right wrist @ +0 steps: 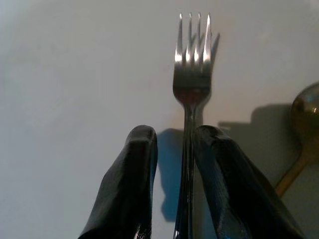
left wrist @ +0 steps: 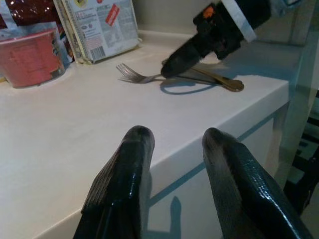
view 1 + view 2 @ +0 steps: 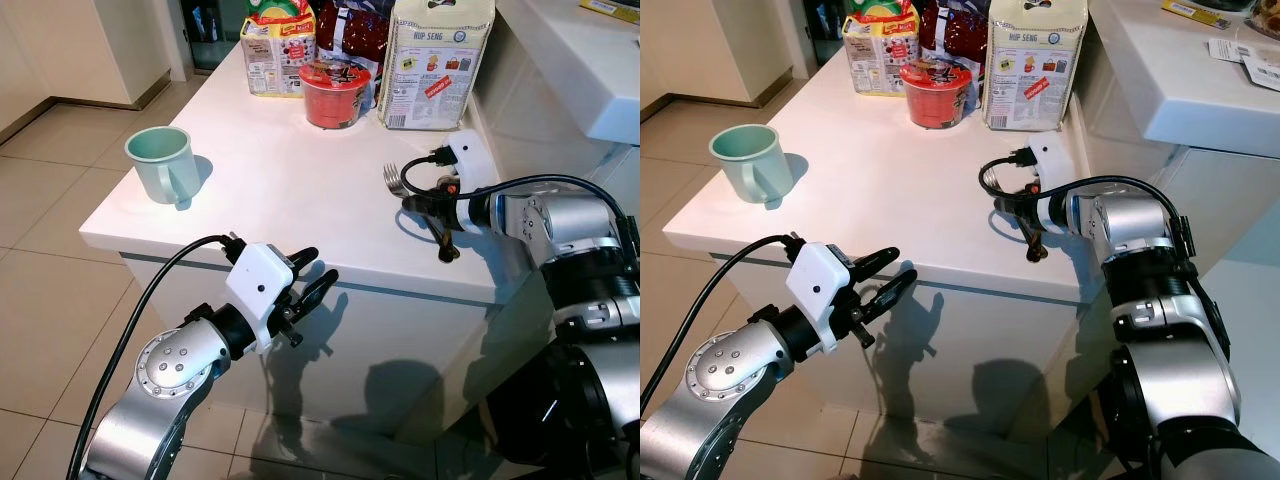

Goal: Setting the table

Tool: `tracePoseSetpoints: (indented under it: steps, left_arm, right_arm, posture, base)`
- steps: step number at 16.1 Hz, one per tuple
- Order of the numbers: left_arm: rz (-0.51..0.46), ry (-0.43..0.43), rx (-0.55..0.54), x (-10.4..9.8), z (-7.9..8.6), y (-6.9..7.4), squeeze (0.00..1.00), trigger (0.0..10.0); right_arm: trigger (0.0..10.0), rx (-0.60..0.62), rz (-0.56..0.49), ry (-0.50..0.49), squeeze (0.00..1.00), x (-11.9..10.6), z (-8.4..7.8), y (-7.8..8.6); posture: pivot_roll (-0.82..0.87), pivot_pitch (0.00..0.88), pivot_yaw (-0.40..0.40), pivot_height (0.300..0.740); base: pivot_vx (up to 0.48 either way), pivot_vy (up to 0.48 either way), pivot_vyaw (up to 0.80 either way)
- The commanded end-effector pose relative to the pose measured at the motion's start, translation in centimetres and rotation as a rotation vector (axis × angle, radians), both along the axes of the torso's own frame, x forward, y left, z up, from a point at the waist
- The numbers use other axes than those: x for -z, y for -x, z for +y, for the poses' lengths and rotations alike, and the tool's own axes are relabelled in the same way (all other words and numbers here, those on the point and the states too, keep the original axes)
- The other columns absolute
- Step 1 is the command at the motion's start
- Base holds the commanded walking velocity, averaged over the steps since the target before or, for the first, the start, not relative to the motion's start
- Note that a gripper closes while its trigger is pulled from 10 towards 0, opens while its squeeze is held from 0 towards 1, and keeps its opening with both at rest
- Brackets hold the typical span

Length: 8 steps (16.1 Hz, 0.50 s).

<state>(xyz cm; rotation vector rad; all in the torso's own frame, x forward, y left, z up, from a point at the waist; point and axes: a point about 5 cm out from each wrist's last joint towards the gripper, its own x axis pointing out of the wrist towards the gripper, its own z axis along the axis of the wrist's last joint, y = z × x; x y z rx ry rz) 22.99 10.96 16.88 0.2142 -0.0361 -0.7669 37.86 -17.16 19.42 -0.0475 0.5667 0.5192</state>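
One fork [image 1: 192, 84]; one spoon [image 1: 305, 119] (gold); one mug [image 3: 160, 163]; three food packets [image 3: 438, 62].

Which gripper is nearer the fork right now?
Right. The right gripper has its jaws around the fork handle; the left gripper hangs off the table's front edge.

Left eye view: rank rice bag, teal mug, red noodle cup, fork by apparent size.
1. Rice bag, largest.
2. Teal mug.
3. Red noodle cup, close to the mug but farther off, so unsure.
4. Fork, partly hidden by the right hand.
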Motion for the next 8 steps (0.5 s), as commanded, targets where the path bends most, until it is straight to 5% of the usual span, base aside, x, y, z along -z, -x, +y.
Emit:
tracePoseSetpoints:
  steps: [1,4,5,8]
  left_arm:
    - [0.002,-0.007,0.015,0.19,-0.25,-0.03,0.00,10.0]
    - [0.003,-0.006,0.021,0.29,-0.44,0.03,0.00,10.0]
    - [0.005,-0.007,0.022,0.34,-0.43,0.12,0.00,10.0]
    - [0.006,-0.008,0.022,0.39,-0.36,0.22,0.00,10.0]
  right_arm:
    - [10.0,0.035,0.002,-0.013,1.00,-0.47,-0.61,-0.26]
    - [10.0,0.055,-0.003,-0.036,1.00,-0.58,-0.31,-0.72]
    - [10.0,0.059,0.000,-0.039,0.00,-0.34,-0.01,-0.92]
    - [10.0,0.060,0.021,-0.003,0.00,0.32,0.35,-1.10]
  posture:
    - [-0.05,0.000,-0.020,0.740]
    - [-0.05,0.000,-0.018,0.740]
    - [-0.05,0.000,-0.019,0.740]
    - [-0.04,0.000,-0.023,0.740]
  base:
    - [0.000,0.000,0.00]
    - [0.000,0.000,0.00]
    - [0.000,0.000,0.00]
    - [0.000,0.000,0.00]
